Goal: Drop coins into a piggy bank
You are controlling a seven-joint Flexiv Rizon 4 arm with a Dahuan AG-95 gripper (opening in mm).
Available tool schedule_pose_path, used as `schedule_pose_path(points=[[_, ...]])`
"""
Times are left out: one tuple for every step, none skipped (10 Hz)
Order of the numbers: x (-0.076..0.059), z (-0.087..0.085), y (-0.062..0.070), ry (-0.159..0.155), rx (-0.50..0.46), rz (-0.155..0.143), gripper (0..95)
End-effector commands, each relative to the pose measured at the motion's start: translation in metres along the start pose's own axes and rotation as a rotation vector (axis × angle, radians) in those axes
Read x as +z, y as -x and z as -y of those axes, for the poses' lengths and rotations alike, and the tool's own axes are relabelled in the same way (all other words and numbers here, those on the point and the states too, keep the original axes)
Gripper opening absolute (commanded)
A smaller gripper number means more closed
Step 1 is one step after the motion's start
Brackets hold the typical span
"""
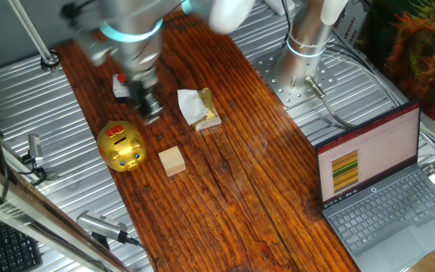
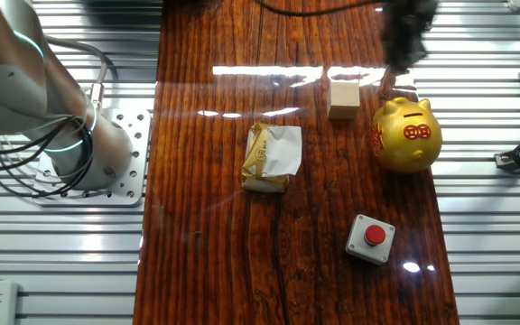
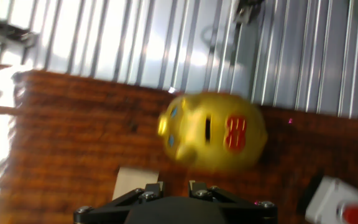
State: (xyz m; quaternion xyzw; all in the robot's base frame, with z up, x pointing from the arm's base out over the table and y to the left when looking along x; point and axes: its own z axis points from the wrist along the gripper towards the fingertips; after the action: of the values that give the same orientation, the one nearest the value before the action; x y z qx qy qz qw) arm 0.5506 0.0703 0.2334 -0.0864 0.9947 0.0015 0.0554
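Note:
The gold piggy bank (image 1: 123,147) stands near the left edge of the wooden table, with the red patch and slot on its back. It also shows in the other fixed view (image 2: 407,135) and the hand view (image 3: 213,132). My gripper (image 1: 152,113) hangs blurred just behind the pig, well above the table. In the other fixed view the gripper (image 2: 388,83) is right beside the pig's snout end. In the hand view the gripper (image 3: 176,186) shows two finger stubs a narrow gap apart. I see no coin in any view.
A pale wooden cube (image 1: 172,161) sits beside the pig. A red button on a grey box (image 2: 370,237) lies on the pig's other side. A gold packet with white tissue (image 1: 199,108) lies mid-table. A laptop (image 1: 376,189) stands off the table's right side.

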Motion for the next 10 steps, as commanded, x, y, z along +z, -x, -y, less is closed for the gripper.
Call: schedule_pose_path(points=[[-0.007, -0.011, -0.124, 0.049, 0.046, 0.022, 19.0], [-0.003, -0.010, -0.133, 0.045, 0.047, 0.017, 19.0], [-0.002, -0.010, -0.136, 0.042, 0.049, 0.011, 19.0], [-0.001, -0.011, -0.136, 0.042, 0.052, 0.012, 19.0], [-0.001, -0.011, -0.136, 0.038, 0.051, 0.014, 19.0], [-0.001, -0.011, -0.136, 0.034, 0.049, 0.013, 19.0], [-0.002, -0.011, -0.136, 0.026, 0.038, 0.011, 19.0], [-0.002, -0.010, -0.137, 0.013, 0.014, 0.005, 19.0], [-0.003, -0.010, -0.137, 0.014, 0.009, 0.000, 19.0], [-0.003, -0.010, -0.137, 0.015, -0.001, -0.006, 19.0]])
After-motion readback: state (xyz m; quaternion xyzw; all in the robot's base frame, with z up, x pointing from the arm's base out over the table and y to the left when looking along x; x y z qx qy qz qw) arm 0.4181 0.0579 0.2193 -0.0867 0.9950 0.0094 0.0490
